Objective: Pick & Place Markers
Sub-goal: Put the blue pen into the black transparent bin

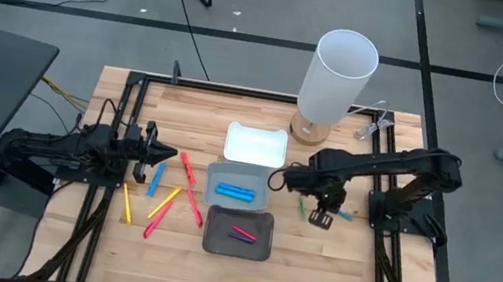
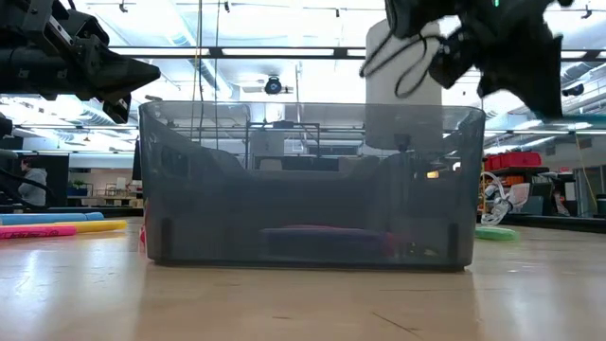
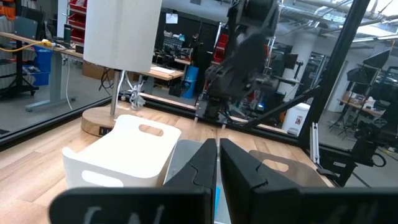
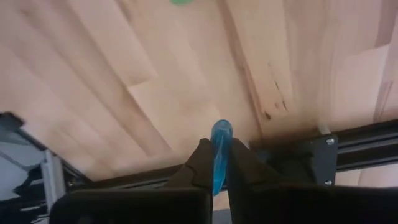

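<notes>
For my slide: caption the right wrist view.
Right gripper shut on a blue marker above the wooden table.

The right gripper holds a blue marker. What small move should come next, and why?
Probably carry it left over the light grey tray and then open. The right gripper is shut on the blue marker, and that tray already holds blue markers.
</notes>
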`<state>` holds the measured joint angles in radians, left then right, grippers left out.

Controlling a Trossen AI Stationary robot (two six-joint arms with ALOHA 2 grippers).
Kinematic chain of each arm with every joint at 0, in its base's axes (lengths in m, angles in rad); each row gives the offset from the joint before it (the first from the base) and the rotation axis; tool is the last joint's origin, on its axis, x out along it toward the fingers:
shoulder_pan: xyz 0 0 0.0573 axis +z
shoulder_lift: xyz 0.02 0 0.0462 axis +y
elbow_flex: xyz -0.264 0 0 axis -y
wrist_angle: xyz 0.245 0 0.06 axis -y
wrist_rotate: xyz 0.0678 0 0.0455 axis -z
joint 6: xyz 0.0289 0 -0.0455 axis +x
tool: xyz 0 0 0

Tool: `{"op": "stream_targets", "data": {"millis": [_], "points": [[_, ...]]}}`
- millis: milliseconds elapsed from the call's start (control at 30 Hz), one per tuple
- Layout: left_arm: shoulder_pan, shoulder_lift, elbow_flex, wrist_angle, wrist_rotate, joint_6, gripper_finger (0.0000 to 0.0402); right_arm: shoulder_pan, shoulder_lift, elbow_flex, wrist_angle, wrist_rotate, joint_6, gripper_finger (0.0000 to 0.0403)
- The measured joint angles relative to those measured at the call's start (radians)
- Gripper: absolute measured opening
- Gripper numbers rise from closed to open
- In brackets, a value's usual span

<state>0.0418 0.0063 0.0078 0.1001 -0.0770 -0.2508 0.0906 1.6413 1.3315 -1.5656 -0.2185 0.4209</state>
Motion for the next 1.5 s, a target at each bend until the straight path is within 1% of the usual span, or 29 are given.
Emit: {"op": "stream_targets", "data": {"millis": [200, 400, 567, 833, 967, 1267, 1500], "points": [[0.0, 0.0, 0.0, 0.0, 0.0, 0.0, 0.0023, 0.062, 0.0, 0.108, -0.005, -0.007, 0.041, 0.0011], [0.0, 0.0, 0.0, 0.0, 0.0, 0.0, 0.0023, 0.134, 0.0, 0.175, -0.005, -0.021, 0.097, 0.0011], [0.0, 0.0, 0.0, 0.0, 0.0, 0.0, 0.0023, 0.199, 0.0, 0.219, -0.006, -0.065, 0.151, 0.0011], [0.0, 0.0, 0.0, 0.0, 0.0, 0.0, 0.0023, 0.31, 0.0, 0.275, -0.005, -0.065, 0.228, 0.0011], [0.0, 0.0, 0.0, 0.0, 0.0, 0.0, 0.0023, 0.356, 0.0, 0.279, -0.005, -0.062, 0.249, 0.0011], [0.0, 0.0, 0.0, 0.0, 0.0, 0.0, 0.0023, 0.366, 0.019, 0.279, -0.003, -0.032, 0.225, 0.0011], [0.0, 0.0, 0.0, 0.0, 0.0, 0.0, 0.0023, 0.357, 0.053, 0.279, 0.001, -0.034, 0.218, 0.0011]]}}
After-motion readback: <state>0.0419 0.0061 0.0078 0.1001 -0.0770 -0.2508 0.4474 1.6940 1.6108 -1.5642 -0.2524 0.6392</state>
